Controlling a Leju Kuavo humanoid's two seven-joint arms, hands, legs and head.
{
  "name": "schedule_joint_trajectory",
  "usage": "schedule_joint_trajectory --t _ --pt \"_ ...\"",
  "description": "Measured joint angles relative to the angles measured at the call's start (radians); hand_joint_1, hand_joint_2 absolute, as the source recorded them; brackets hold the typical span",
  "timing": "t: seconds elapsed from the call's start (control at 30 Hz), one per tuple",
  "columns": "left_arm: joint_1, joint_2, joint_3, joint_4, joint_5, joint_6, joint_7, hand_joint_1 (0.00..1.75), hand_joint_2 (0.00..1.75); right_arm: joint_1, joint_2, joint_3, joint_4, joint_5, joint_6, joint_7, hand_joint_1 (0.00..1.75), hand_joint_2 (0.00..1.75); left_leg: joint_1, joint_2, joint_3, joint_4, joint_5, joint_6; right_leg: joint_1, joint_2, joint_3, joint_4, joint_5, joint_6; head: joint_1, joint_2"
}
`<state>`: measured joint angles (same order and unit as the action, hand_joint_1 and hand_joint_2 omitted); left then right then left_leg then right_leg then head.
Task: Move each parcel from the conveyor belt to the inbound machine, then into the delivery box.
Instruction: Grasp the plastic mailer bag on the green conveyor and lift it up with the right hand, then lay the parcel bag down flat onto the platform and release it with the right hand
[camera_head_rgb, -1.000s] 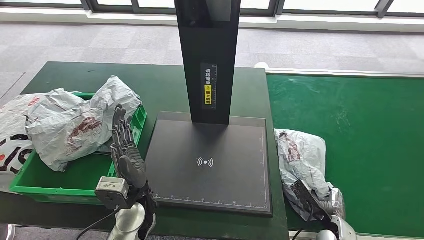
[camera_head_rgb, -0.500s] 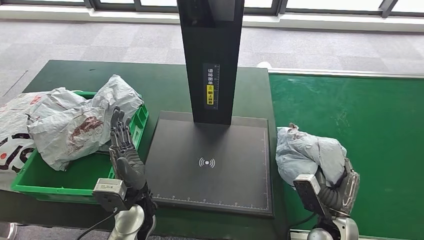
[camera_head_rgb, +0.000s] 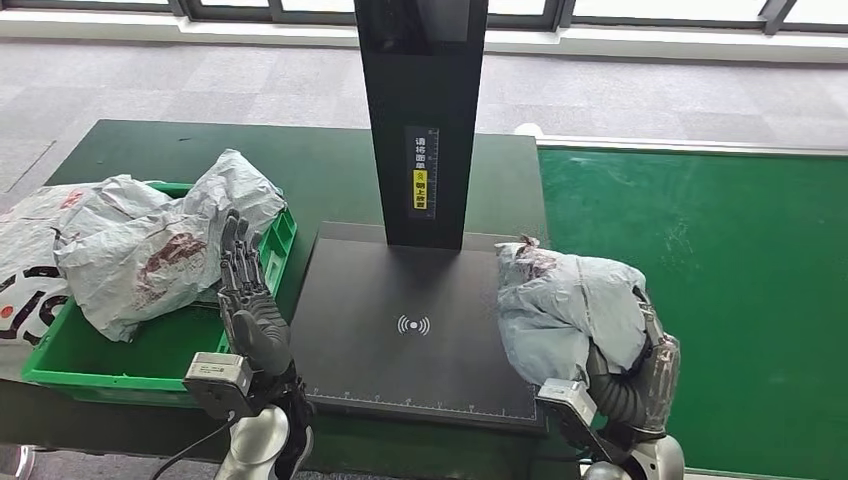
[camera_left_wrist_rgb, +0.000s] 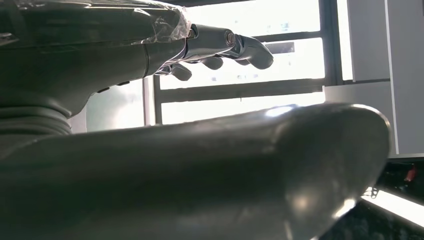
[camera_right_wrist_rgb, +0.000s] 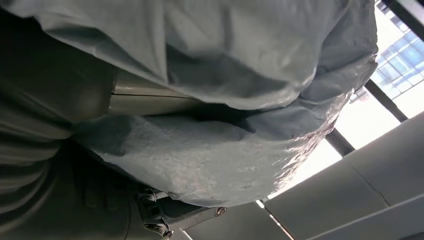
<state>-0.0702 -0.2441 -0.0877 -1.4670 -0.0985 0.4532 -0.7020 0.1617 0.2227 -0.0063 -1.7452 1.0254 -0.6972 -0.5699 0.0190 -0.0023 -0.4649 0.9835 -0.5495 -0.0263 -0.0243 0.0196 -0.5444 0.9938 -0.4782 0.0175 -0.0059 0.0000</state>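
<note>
Gripping a grey plastic parcel (camera_head_rgb: 562, 310) from beneath, the robot's right hand (camera_head_rgb: 640, 375) carries it over the right edge of the inbound machine's black scanning plate (camera_head_rgb: 400, 345), the bag's crumpled upper end overhanging the plate near its far right corner. A second earlier the same parcel lay flat on the green conveyor belt (camera_head_rgb: 730, 260) just beside the machine; half a second ago it was bunched up in the hand and lifted clear. The shift leftward suggests the first leg of the job is nearly done, with the set-down on the plate, near its scan symbol (camera_head_rgb: 411, 325), still to come. The right wrist view shows the bag's folds pressed against the hand. At the plate's left edge the left hand (camera_head_rgb: 250, 305) waits with fingers apart and extended, holding nothing, beside the green delivery box (camera_head_rgb: 130, 365), where other parcels (camera_head_rgb: 150, 245) already lie heaped.
</note>
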Motion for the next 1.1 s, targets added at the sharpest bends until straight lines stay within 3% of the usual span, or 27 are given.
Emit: schedule_joint_trajectory --t 0.33,0.53,0.87,1.1 --pt "-0.014 0.0 -0.001 0.023 0.005 -0.012 0.0 0.0 0.0 -0.057 -0.002 0.12 0.062 -0.01 0.006 0.093 1.75 1.75 0.0 0.0 -0.001 0.0 0.0 0.0 0.0 0.0 0.0 0.0 0.0 0.0 0.0 0.0" --pt "-0.039 -0.011 -0.022 0.051 -0.003 -0.015 0.0 0.0 0.0 -0.192 -0.007 0.196 0.292 -0.051 0.045 0.161 1.75 1.75 0.0 0.0 0.001 0.0 0.001 0.0 0.0 0.0 0.0 0.0 0.0 0.0 0.0 0.0" --pt "-0.057 -0.015 -0.037 0.087 -0.004 -0.021 0.0 0.0 0.0 -0.323 -0.004 0.22 0.541 -0.093 0.062 0.152 1.75 1.75 0.0 -0.002 0.005 0.0 0.002 -0.001 0.0 -0.001 -0.001 0.0 0.001 0.0 0.0 0.0" --pt "-0.093 -0.025 -0.059 0.137 -0.003 -0.03 0.0 0.0 0.0 -0.439 0.041 0.229 0.739 -0.134 0.108 0.128 1.75 1.75 0.0 -0.001 0.005 0.0 0.003 -0.001 0.0 -0.001 -0.001 0.001 0.002 0.0 0.0 0.0"
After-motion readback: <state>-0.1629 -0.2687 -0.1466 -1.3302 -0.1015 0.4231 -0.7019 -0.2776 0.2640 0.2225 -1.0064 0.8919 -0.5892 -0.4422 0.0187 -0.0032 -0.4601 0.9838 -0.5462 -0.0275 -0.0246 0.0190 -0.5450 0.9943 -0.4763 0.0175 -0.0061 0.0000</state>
